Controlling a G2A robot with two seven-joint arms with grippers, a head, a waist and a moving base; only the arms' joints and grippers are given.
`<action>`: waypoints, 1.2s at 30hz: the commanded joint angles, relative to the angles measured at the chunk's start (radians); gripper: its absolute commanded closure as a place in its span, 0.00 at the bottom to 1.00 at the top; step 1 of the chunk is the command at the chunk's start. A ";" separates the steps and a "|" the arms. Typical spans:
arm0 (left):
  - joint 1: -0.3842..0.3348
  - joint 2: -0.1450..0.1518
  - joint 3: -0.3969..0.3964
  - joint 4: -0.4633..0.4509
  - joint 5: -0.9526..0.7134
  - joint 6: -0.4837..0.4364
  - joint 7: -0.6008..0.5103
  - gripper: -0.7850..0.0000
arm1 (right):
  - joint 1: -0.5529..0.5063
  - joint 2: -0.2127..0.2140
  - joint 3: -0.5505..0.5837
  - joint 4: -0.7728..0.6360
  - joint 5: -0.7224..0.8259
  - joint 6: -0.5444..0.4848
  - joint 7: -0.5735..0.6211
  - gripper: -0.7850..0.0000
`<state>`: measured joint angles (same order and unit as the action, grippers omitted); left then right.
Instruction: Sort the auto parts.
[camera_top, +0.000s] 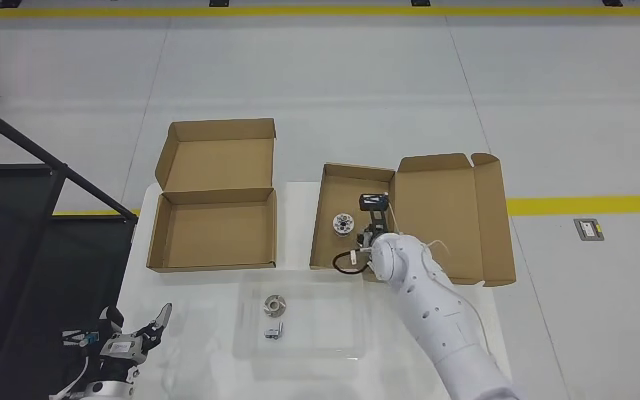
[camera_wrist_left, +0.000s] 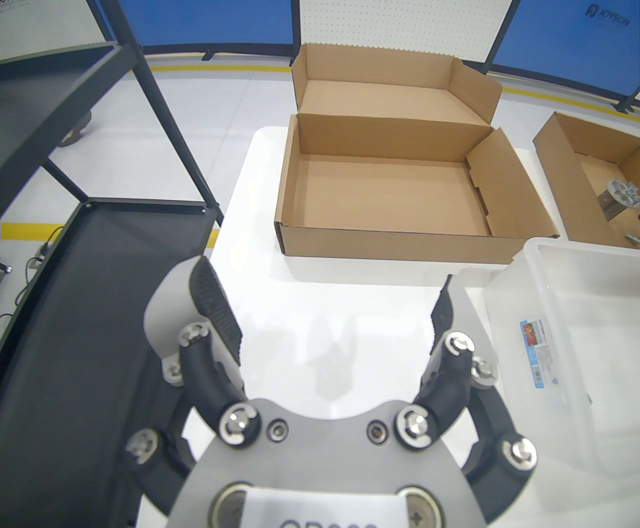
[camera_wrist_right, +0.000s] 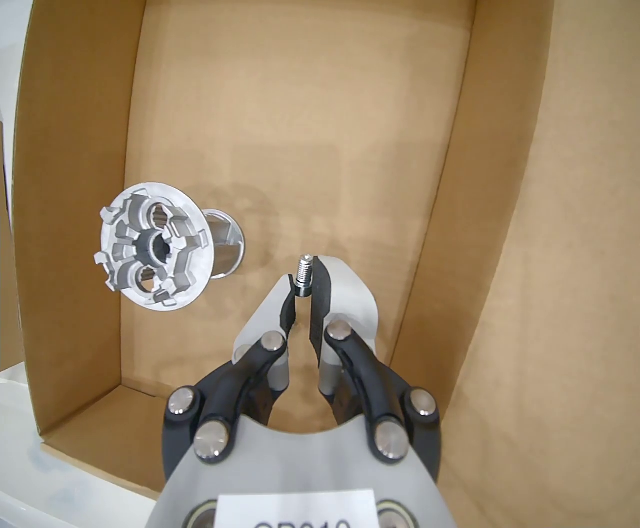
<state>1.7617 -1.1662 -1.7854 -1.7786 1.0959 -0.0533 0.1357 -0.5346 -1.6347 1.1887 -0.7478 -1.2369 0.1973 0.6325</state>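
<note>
White desk (camera_top: 205, 295) lies under both arms: the right pincer (camera_wrist_right: 301, 295) clenches a small bolt (camera_wrist_right: 304, 274), threaded end pointing onward at the floor of the right-edge box (camera_wrist_right: 300, 125), beside 1 flanged hub (camera_wrist_right: 150, 247), while the left pincer (camera_wrist_left: 322, 280) hangs released near the front-left corner.

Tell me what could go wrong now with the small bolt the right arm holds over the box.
1. The right end effector pinches the bolt only at its very tips, by the head, so it could twist or slip out too soon.
2. If let go above the floor of the cardboard box, the bolt may bounce or roll against the flanged metal part already in there.
</note>
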 joint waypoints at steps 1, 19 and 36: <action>0.000 0.000 0.000 0.000 0.000 0.000 0.000 0.00 | 0.016 -0.002 -0.006 0.024 -0.002 -0.001 0.017 0.89; 0.000 0.000 0.000 0.000 0.000 0.000 0.000 0.00 | 0.040 -0.002 -0.007 0.073 0.002 -0.003 0.016 0.83; 0.000 0.000 0.000 0.000 0.000 0.000 0.000 0.00 | -0.080 0.023 0.027 -0.135 -0.022 0.006 0.022 0.76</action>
<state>1.7617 -1.1662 -1.7854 -1.7786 1.0959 -0.0533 0.1357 -0.5970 -1.6147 1.2120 -0.8492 -1.2559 0.2069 0.6531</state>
